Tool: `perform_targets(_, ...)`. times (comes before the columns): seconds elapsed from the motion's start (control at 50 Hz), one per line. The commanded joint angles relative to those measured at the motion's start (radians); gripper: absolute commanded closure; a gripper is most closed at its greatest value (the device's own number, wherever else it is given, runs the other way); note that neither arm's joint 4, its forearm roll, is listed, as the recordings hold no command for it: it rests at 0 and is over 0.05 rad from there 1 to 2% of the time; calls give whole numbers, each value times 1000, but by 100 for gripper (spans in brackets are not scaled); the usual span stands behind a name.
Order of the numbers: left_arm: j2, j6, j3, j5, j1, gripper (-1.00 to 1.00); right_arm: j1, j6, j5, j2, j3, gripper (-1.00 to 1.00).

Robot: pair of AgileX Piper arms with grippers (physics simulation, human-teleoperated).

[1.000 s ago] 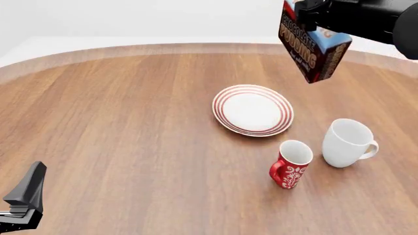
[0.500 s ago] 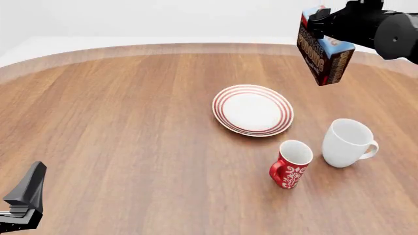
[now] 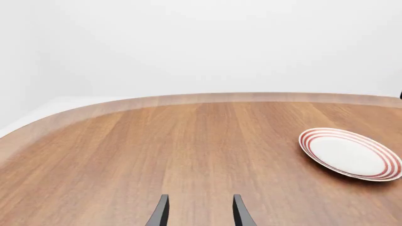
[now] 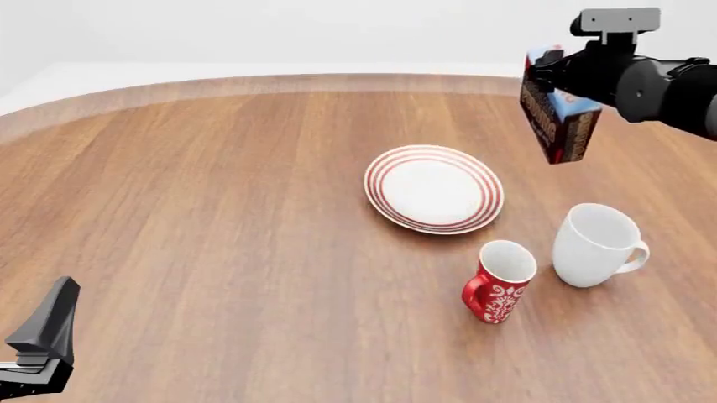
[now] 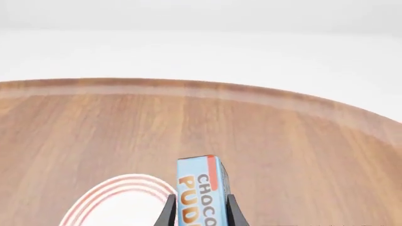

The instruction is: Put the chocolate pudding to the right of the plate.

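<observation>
My right gripper [image 4: 552, 74] is shut on the chocolate pudding [image 4: 558, 122], a carton with a light-blue top and dark brown and red sides, held in the air above the table to the upper right of the plate [image 4: 434, 188]. In the right wrist view the pudding [image 5: 199, 193] sits between the two fingers, with the plate's red-ringed rim [image 5: 113, 193] to the left of it. The plate also shows in the left wrist view [image 3: 349, 153]. My left gripper [image 3: 197, 214] is open and empty, low over bare table at the near left.
A plain white mug [image 4: 599, 244] stands to the lower right of the plate. A red patterned mug [image 4: 499, 280] stands just left of it. The table's curved far edge [image 4: 336, 82] runs behind them. Part of the left arm [image 4: 39, 348] shows at the bottom left corner.
My right gripper has carried the pudding to the right and a little lower, and the carton now hangs more upright. The left arm, the plate and both mugs have not moved.
</observation>
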Motion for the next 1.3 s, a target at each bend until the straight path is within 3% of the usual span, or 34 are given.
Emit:
perform_targets(0.02,0,0,0,0,0,-100,-43,8,-27,97,-44,100)
perform_targets(0.68,0,0,0,0,0,-100,-135,28,18,291,-202,100)
perform_targets(0.98,0,0,0,0,0,-100,-109,56,43,298,-198,100)
perform_targets(1.3,0,0,0,0,0,-100,-104,44,82,337,-224,100)
